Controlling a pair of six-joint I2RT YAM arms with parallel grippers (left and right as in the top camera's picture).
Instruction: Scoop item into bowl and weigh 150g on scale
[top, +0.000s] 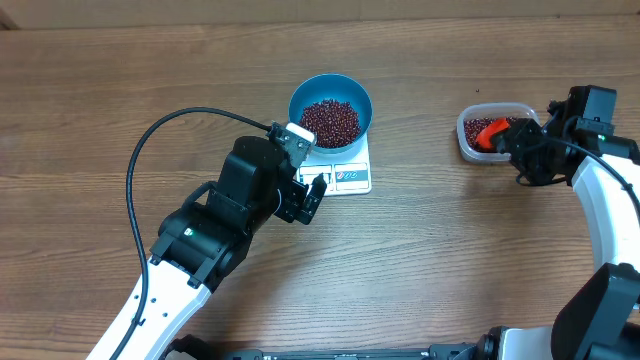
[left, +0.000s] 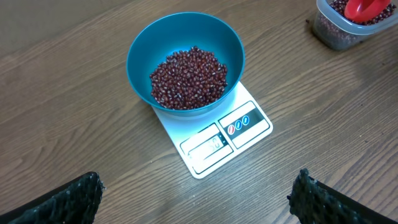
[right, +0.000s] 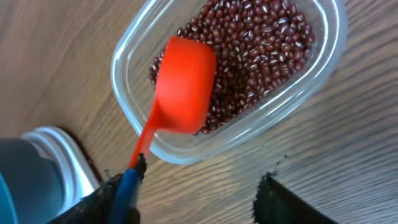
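**Worktop** (top: 100, 70): brown wood grain; it carries every item below.

**Bowl** (top: 300, 100): light blue, round and deep, at upper centre of the overhead frame. It sits on the scale (top: 352, 178) and covers all but the front strip.

**Beans** (top: 330, 122): a maroon heap in the bottom of the bowl, well below the rim. More of them lie in the tub.

**Scale, left wrist view:** this view shows the white body tilted across the frame, the display window and the round buttons. The figures in the display are too small to read.

**Tub** (top: 470, 145): clear plastic with rounded corners, at right of the overhead frame, well apart from the bowl. The overhead view gives its place. The right wrist view shows the single beans inside and the scoop (right: 185, 84), red, bowl face down on them. The scoop's handle runs over the tub's rim toward the lower left.

**Left hand** (top: 310, 197): just in front of the scale, at frame centre. In the left wrist view its fingers (left: 68, 199) stand spread at the two bottom corners, with nothing between them.

**Right hand** (top: 512, 138): at the tub's right side. The overhead view does not show its state. In the right wrist view its jaws stand apart. The scoop's handle end meets the finger at lower left, and the other finger is clear of it.
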